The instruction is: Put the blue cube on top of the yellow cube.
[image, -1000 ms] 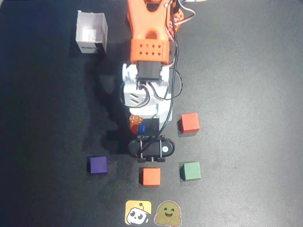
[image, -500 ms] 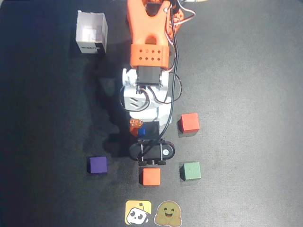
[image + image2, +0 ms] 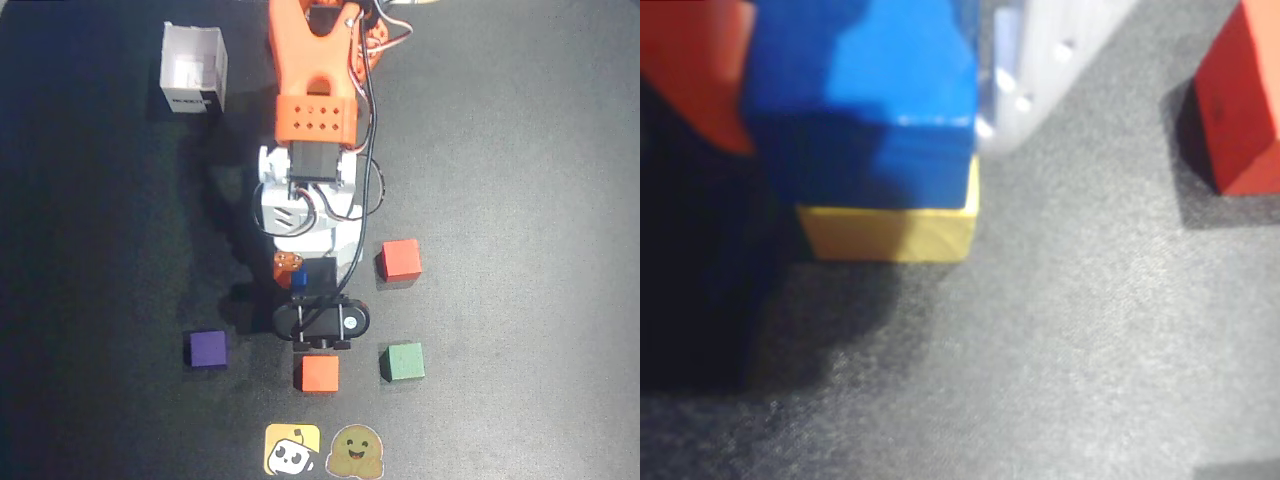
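Observation:
In the wrist view the blue cube [image 3: 885, 95] sits squarely on top of the yellow cube [image 3: 890, 232], which rests on the dark mat. My gripper [image 3: 870, 140] is shut on the blue cube, with the orange finger [image 3: 700, 70] against its left side and the white finger [image 3: 1040, 60] against its right side. In the overhead view only a small part of the blue cube [image 3: 299, 280] shows under the gripper [image 3: 300, 274]. The yellow cube is hidden there.
In the overhead view a red cube [image 3: 400, 259] lies to the right, also in the wrist view [image 3: 1240, 110]. A green cube [image 3: 404, 361], an orange cube [image 3: 318, 373] and a purple cube [image 3: 207, 348] lie nearer the front. A white box [image 3: 194, 68] stands at the back left. Two stickers [image 3: 292, 449] lie at the front edge.

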{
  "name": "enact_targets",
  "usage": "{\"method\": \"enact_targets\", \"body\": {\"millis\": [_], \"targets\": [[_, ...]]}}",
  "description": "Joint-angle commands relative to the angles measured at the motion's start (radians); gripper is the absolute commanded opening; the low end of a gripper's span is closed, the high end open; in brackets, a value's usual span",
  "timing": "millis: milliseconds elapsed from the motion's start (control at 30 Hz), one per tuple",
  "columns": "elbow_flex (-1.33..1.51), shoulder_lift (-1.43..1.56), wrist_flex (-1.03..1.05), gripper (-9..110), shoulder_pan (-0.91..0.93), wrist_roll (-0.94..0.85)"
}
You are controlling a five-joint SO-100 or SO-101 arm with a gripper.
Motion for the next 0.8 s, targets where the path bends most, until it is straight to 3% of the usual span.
{"method": "enact_targets", "body": {"millis": [0, 600, 767], "targets": [[-0.031, 0.034, -0.018, 17, -0.011, 0.002], [0.003, 0.149, -0.015, 17, -0.018, 0.023], [0.049, 0.276, 0.025, 24, -0.023, 0.049]]}}
